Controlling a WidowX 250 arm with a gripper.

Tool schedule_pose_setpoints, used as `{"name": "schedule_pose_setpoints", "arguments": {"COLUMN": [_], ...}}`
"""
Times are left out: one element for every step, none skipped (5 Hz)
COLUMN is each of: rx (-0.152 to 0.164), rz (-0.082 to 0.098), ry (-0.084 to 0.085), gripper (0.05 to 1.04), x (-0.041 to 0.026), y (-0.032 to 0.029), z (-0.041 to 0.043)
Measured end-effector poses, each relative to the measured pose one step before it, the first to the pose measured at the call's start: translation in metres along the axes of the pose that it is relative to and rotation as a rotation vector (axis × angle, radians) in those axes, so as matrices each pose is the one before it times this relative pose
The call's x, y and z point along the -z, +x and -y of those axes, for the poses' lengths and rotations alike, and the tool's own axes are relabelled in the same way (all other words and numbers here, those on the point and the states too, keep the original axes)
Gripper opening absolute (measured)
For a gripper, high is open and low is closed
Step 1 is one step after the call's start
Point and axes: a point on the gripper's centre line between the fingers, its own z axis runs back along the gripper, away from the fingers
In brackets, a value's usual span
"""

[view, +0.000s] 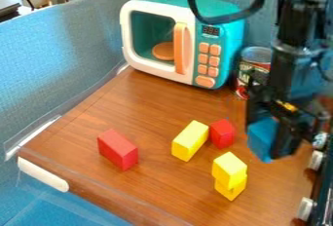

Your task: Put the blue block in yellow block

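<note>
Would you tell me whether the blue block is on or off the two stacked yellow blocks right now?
Off. The blue block is in the gripper, with brown tabletop showing between it and the stacked yellow blocks.

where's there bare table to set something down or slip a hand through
Bare: the table between the toy microwave and the left red block, and the front stretch between that block and the yellow stack. Crowded: towards the right, where the lone yellow block, small red block, blue block and stack bunch up.
</note>
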Motion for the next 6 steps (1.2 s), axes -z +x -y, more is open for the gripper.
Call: {"name": "schedule_pose_setpoints", "arguments": {"rx": [-0.0302, -0.0738, -0.0304, -0.0161, 0.0127, 0.0070], "rz": [-0.0295, -0.0174, 0.0110, 0.0060, -0.0365, -0.0395], "ry": [-0.0179, -0.0146, 0.0090, 0.0262, -0.0026, -0.0072], "gripper": [0.606, 0.606, 0.606, 0.606, 0.606, 0.606], "x": [0.01091, 0.00620, 0.00109, 0.00130, 0.01134, 0.01848], "y": [-0.00251, -0.00931, -0.00087, 0.00160, 0.00174, 0.00896], "z": [-0.00854, -0.01621, -0.00748, -0.00444, 0.00374, -0.00321]}}
